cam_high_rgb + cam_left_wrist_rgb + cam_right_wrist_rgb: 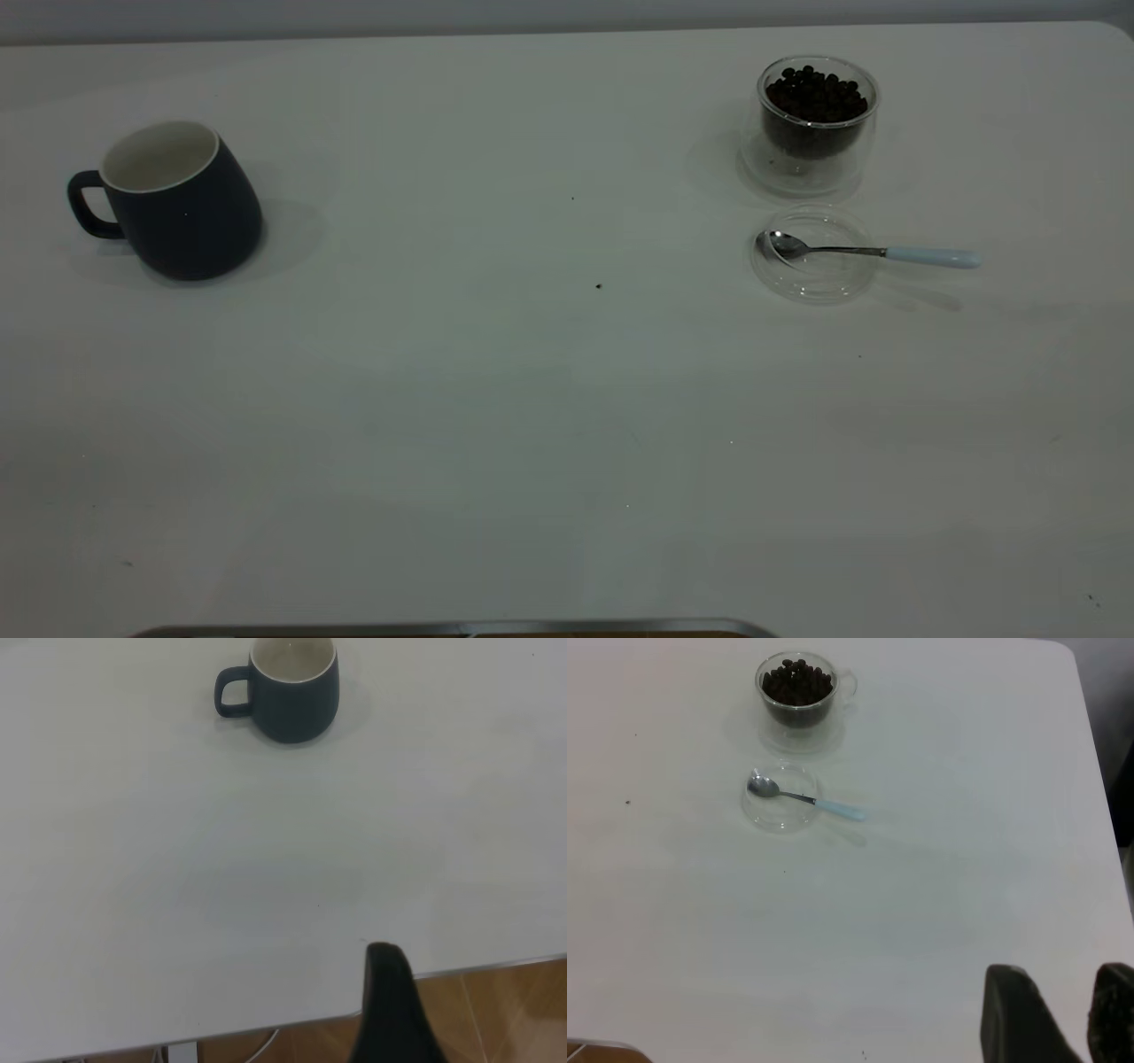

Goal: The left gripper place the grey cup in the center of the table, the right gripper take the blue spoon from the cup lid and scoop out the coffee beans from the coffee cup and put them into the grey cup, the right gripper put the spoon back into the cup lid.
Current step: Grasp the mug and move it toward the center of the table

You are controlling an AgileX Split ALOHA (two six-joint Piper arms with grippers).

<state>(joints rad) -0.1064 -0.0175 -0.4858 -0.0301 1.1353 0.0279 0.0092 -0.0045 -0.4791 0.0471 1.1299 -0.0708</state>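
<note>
Exterior view: nothing started, no arm seen over the table (532, 425).
Grey cup (182, 208) uncentred; blue spoon (873, 252) parked in cup lid (811, 279); right gripper (1054, 1014) parted, left gripper open.

1. The table (532, 425) is wide, white and flat, with a few tiny dark specks.
2. At the far left stands the grey cup (182, 208), upright.
3. At the far right stands the coffee cup (813, 128).
4. Just nearer lies the cup lid (811, 276).

Dim, even light; the table (532, 399) looks greyish. Soft shadows spread beside the cup (182, 204). Spoon (873, 252) glints.
</note>
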